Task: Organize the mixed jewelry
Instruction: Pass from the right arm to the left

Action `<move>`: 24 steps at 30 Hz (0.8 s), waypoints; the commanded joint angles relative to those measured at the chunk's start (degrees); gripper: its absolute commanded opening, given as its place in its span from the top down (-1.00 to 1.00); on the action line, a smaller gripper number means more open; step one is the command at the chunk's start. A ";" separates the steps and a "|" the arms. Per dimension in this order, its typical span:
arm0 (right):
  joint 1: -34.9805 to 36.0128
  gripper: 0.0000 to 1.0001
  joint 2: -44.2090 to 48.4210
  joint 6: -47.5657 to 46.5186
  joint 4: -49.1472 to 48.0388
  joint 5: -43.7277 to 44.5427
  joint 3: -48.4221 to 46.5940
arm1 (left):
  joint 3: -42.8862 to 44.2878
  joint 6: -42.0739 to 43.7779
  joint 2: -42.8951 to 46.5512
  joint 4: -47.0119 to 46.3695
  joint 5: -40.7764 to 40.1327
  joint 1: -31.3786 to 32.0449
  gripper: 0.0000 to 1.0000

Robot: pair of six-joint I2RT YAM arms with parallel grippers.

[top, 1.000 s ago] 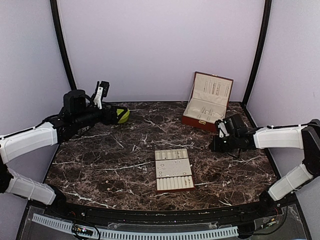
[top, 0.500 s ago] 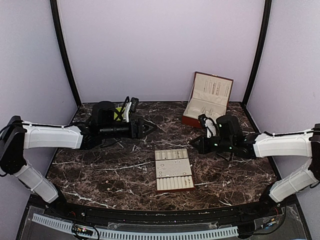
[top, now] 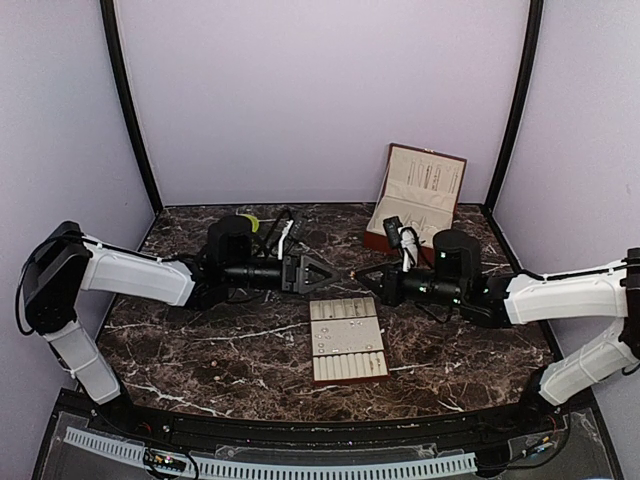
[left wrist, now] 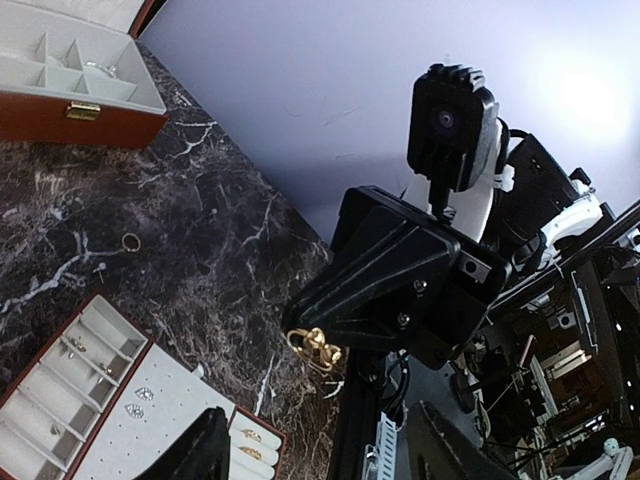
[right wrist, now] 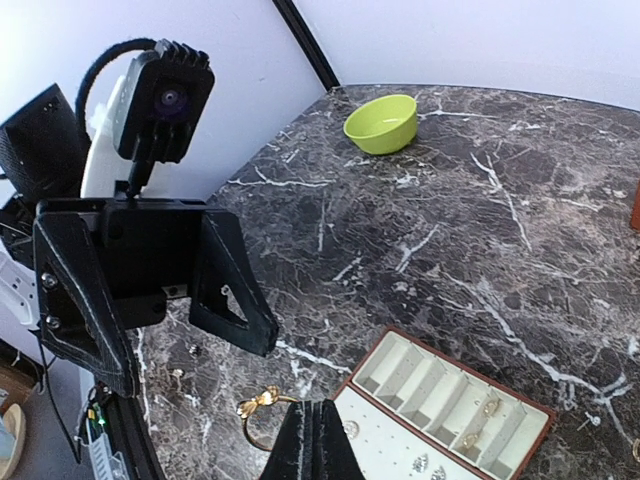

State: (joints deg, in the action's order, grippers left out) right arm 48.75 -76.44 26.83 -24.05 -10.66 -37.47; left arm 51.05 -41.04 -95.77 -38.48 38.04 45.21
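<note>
Top camera overlooks the table (top: 200,330); wrist cameras face each other closely, both showing the tray (right wrist: 400,365)

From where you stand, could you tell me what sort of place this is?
Probably a robot test booth: plain walls enclose a marble-patterned table with a jewelry box, a left arm and a right arm.

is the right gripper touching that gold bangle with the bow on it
Touching. The left wrist view shows the gold bangle pinched at the tip of the shut right gripper.
</note>
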 commanded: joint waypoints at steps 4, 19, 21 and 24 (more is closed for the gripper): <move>0.55 1.00 3.47 5.27 -8.39 -7.49 0.41 | -4.22 8.14 3.99 -10.15 0.47 0.88 -0.12; 0.55 1.00 6.69 8.87 -7.33 -13.34 -0.87 | -2.47 11.61 2.34 -17.50 1.36 4.22 0.27; 0.55 1.00 7.12 8.79 -5.07 -9.78 -0.95 | -2.49 13.36 2.94 -16.45 0.34 4.82 0.28; 0.64 1.00 7.53 8.15 0.03 -2.98 -2.23 | -3.07 18.08 4.46 -13.62 -4.31 6.38 0.28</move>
State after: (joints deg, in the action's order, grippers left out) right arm 48.77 -70.52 35.05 -28.25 -21.15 -37.54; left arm 47.11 -29.17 -94.45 -53.21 37.76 49.76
